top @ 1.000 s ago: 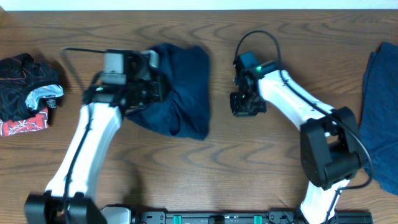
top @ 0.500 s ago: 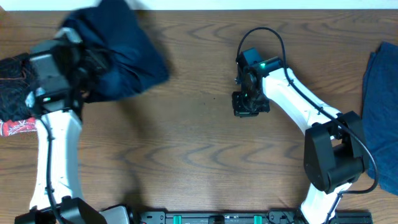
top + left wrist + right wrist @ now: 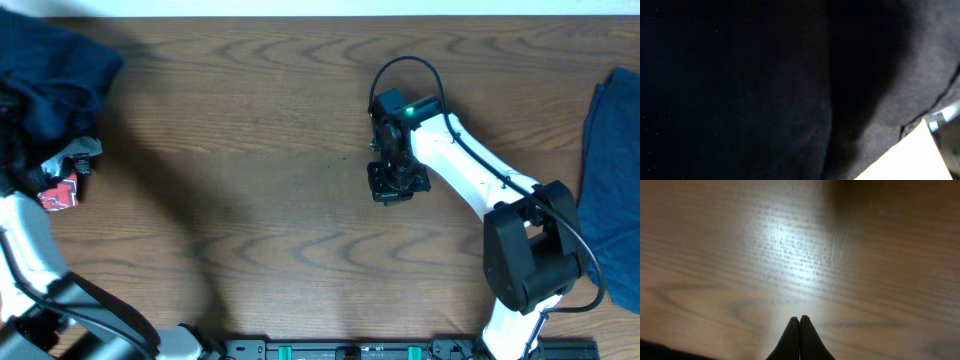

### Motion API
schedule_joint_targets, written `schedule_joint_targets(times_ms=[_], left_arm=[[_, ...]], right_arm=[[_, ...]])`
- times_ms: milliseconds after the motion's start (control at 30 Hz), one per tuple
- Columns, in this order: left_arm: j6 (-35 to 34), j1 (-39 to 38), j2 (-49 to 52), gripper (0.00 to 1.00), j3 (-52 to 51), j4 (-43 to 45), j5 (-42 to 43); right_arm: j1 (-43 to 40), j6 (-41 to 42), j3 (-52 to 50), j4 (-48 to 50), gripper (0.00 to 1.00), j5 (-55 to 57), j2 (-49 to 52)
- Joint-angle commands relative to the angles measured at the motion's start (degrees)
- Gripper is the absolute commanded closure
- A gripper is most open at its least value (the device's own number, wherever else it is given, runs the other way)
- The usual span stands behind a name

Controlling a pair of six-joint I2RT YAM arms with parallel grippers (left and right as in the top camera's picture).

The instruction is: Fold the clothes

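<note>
The dark navy shorts (image 3: 55, 65) hang bunched at the far left back corner of the table, draped over my left gripper, which is hidden under them. The left wrist view is filled with that dark fabric (image 3: 765, 90), and no fingers show. The shorts have travelled with the gripper, so it holds them. My right gripper (image 3: 388, 188) hovers over bare wood at the table's middle. In the right wrist view its fingers (image 3: 799, 319) are pressed together with nothing between them.
A heap of red, black and white clothes (image 3: 62, 180) lies at the left edge, partly under the shorts. A blue garment (image 3: 610, 170) lies along the right edge. A white surface (image 3: 912, 160) shows past the fabric.
My left arm has swung the navy shorts from the middle-left of the table to the far left back corner. The right gripper has barely shifted and stays shut.
</note>
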Motion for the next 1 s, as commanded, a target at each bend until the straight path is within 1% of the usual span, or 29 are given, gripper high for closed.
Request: schedule_joint_targets(times_ms=[0,233,333,400,600,633,667,700,733,800,833,867,967], left_arm=[[-5.16,3.85,2.93,0.94,2.54,4.22,0.35],[-10.84,8.52,11.87,0.94,3.65,12.26,-1.62],[-11.67,9.05,15.58,0.94,3.65,15.15,-1.60],[-11.69,9.03,17.68,0.94,3.65,15.76,-1.55],[-12.11,8.81,21.38,0.93,3.65,15.52,2.01],[-12.15,8.81,21.40,0.63,3.65,15.58,1.99],[-12.35,8.81,21.38,0.36,3.65,15.85,2.01],[-12.48,8.83,21.33,0.04,3.65,16.76,2.21],[-13.38,8.83,21.29,0.02,3.65,17.49,2.51],[-15.98,8.87,21.18,0.02,3.65,18.49,2.89],[-18.12,8.87,20.98,0.02,3.65,18.73,2.93],[-19.63,8.87,20.79,0.02,3.65,19.10,2.97],[-23.45,8.87,19.56,0.02,3.65,21.57,2.78]], right_arm=[[1.20,-1.07,0.55,-0.90,0.99,-1.60,-0.83],[1.68,-1.07,0.55,-2.58,0.99,-3.34,-0.83],[1.68,-1.03,0.55,-2.89,0.99,-4.00,-0.83],[1.68,-0.90,0.55,-2.78,0.99,-4.66,-0.83],[1.68,0.07,0.55,-2.19,0.99,-4.55,-0.83],[1.68,0.07,0.55,-2.12,0.99,-4.57,-0.83],[1.68,0.07,0.55,-2.12,0.98,-4.57,-0.83],[1.68,0.07,0.55,-2.14,0.96,-4.57,-0.83],[1.68,0.07,0.55,-2.14,0.90,-4.57,-0.83],[1.68,0.07,0.55,-2.12,0.86,-4.57,-0.83],[1.68,0.07,0.55,-2.12,0.78,-4.59,-0.83],[1.68,0.04,0.55,-2.12,0.75,-4.59,-0.83],[1.68,0.02,0.55,-2.45,0.74,-4.59,-0.83]])
